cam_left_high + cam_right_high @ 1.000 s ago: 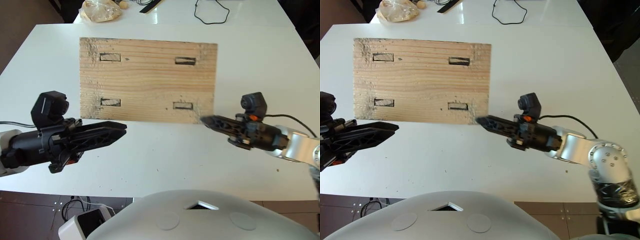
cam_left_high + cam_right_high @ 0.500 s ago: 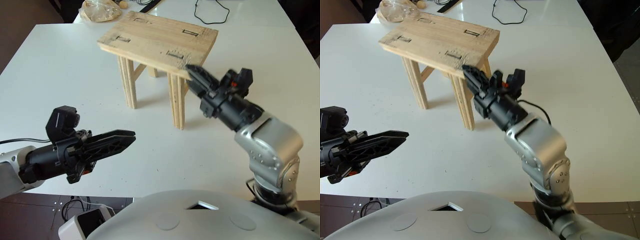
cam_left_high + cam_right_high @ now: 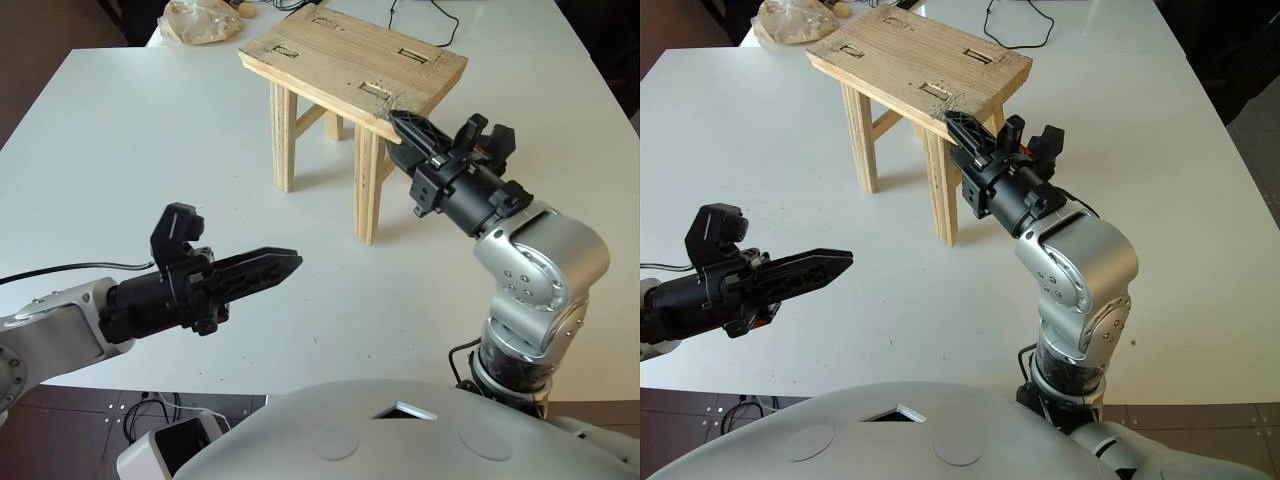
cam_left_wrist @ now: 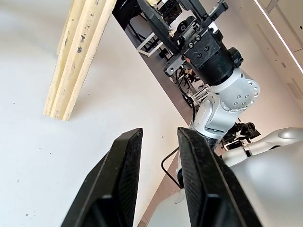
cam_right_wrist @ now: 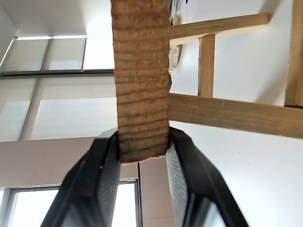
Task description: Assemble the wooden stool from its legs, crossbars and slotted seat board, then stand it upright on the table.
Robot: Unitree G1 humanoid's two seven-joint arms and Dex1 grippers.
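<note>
The assembled wooden stool (image 3: 350, 55) stands upright on the white table (image 3: 120, 150), its slotted seat board on top and its legs (image 3: 368, 190) and crossbars below. My right gripper (image 3: 400, 120) is shut on the seat board's near right corner. In the right wrist view the board's edge (image 5: 142, 71) sits between the two black fingers (image 5: 102, 179). My left gripper (image 3: 290, 262) hovers well above the table in front of the stool, apart from it, open and holding nothing. The left wrist view shows its fingers (image 4: 123, 161) facing a stool leg (image 4: 78, 56).
A crumpled bag (image 3: 203, 20) lies at the table's far left edge and a black cable (image 3: 420, 30) runs behind the stool. Bare tabletop extends to the left of the stool and between the two arms.
The seat board faced the camera flat a second ago. The stool now stands upright farther back and to the right, my right gripper still on its corner. My left gripper shifted right.
</note>
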